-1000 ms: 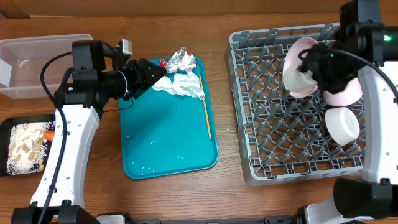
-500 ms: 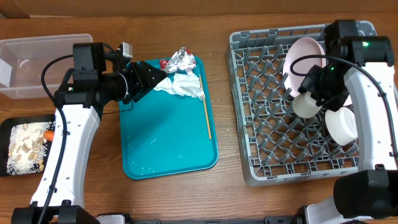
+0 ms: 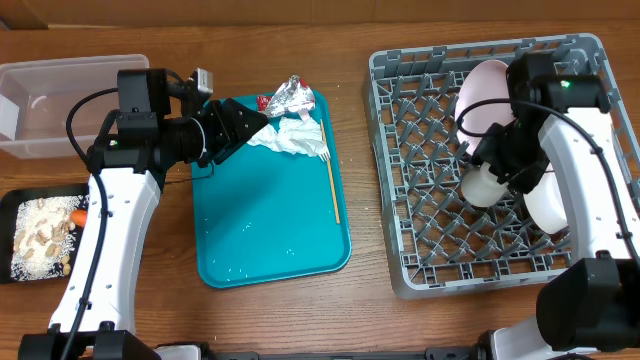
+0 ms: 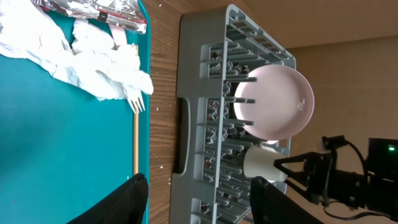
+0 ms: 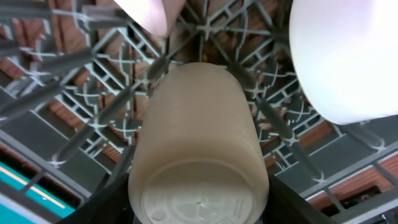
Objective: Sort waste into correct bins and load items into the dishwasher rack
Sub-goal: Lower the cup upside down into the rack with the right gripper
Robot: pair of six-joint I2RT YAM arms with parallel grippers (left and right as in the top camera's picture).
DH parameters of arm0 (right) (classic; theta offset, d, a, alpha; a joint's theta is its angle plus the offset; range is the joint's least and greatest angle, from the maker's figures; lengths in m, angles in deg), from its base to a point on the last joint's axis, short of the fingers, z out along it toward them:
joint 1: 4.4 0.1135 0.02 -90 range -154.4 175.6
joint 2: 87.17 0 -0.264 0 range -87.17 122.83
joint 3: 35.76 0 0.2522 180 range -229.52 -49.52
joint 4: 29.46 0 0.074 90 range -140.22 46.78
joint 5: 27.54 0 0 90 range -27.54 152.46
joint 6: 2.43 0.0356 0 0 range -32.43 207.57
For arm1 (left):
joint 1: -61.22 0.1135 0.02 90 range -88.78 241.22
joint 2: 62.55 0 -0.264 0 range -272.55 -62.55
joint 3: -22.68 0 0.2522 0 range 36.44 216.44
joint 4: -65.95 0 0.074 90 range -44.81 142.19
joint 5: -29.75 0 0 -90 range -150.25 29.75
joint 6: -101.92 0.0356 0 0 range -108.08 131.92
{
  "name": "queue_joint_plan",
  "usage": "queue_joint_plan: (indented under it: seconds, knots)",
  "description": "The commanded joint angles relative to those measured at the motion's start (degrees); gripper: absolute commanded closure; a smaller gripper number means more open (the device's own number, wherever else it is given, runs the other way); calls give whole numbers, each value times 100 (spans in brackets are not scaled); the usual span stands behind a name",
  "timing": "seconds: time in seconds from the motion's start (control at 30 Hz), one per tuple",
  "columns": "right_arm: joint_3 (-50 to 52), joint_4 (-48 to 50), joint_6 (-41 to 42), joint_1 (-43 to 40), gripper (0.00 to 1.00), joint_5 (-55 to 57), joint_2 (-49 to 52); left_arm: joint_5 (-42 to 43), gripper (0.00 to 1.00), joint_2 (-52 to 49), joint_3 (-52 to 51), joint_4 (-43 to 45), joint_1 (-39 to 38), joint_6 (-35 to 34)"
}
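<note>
My right gripper (image 3: 494, 172) is shut on the white cup (image 3: 480, 188) and holds it upside down, low over the middle of the grey dishwasher rack (image 3: 420, 272). The cup fills the right wrist view (image 5: 199, 137). The light pink plate (image 3: 478, 92) stands upright between pegs behind it. A white bowl (image 3: 550, 205) sits in the rack to the right. My left gripper (image 3: 255, 125) is open and empty beside the crumpled napkins (image 3: 292, 137) and foil wrapper (image 3: 290, 95). A white fork (image 3: 333, 185) and a wooden chopstick lie next to them.
Napkins, wrapper and fork lie on a flat teal tray (image 3: 265, 235). The clear tub (image 3: 60, 100) stands at the far left. The black tray (image 3: 18, 205) below it holds beige food bits (image 3: 40, 238) and the carrot (image 3: 78, 215).
My right gripper has carried the cup from beside the plate down and toward the front, to the rack's middle. The left arm has not moved.
</note>
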Motion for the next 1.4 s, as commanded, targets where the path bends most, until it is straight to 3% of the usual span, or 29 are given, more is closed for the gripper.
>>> queue_joint_plan:
  seconds: [0.0,0.03,0.07,0.1,0.17,0.43,0.7,0.83,0.93,1.07,1.17,1.37]
  knots:
    - [63,42,39,15,63,-98,-81,-33,43,-2,13,-13,26,133]
    - [63,35,39,15,52,-101,-81,-33,42,-2,13,-13,26,133]
    - [63,17,35,15,29,-107,-81,-33,42,-2,13,-13,24,133]
    - [63,-2,9,15,14,-125,-81,-33,41,-2,13,-13,24,133]
    - [63,-37,-28,15,2,-155,-81,-31,40,-2,13,-13,22,133]
    - [-278,-398,-83,15,0,-483,-116,-13,22,-2,13,-61,20,409]
    - [-802,-343,-1493,227,0,-2492,-551,-516,20,-4,13,-251,-24,603]
    - [-800,-157,-1563,466,0,-2640,-616,-1025,18,-4,13,-496,-157,654]
    - [-767,9,-1187,643,0,-1869,-588,-1134,17,-4,13,-632,-264,898]
    - [-752,-55,160,640,0,177,-557,-1436,16,-4,13,-911,-280,914]
    - [-752,24,201,638,12,793,-557,-1513,16,-4,13,-990,-280,1005]
    - [-566,92,197,638,68,1252,-551,-1508,16,-4,13,-1005,-280,1012]
